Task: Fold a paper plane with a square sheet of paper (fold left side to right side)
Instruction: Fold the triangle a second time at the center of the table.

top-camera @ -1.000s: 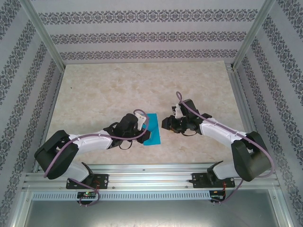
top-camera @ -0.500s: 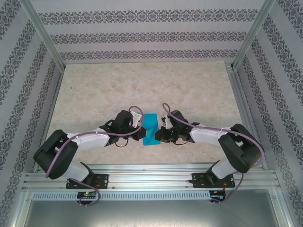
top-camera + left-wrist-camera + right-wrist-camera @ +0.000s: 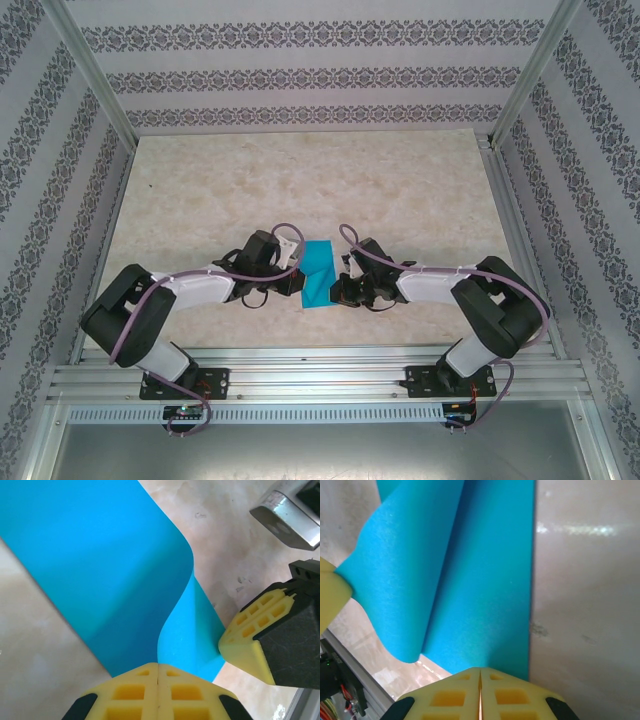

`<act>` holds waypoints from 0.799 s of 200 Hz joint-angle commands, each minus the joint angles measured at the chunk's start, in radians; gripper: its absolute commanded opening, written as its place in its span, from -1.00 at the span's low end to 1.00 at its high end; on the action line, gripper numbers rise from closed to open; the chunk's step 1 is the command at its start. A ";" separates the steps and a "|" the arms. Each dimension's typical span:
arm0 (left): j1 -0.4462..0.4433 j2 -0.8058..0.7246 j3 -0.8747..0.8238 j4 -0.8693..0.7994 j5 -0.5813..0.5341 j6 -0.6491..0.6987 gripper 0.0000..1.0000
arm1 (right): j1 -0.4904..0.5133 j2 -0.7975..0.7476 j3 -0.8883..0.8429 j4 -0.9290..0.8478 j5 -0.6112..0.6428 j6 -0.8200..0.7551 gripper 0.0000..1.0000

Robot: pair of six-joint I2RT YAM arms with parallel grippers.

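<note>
Between left claw and right claw, square sheet of paper, pinched edges hidden

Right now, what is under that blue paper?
The marbled table lies under the blue paper; its curled flap arches over its own lower layer. Anything beneath the flat part is covered.

This looks like a robot lab: two robot arms bolted to a metal rail, a pale stone-look surface, patterned walls and metal posts.
</note>
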 commanded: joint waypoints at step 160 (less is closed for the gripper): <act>0.055 0.125 0.083 -0.023 0.002 0.072 -1.00 | 0.031 0.048 0.031 -0.127 0.077 -0.088 -0.81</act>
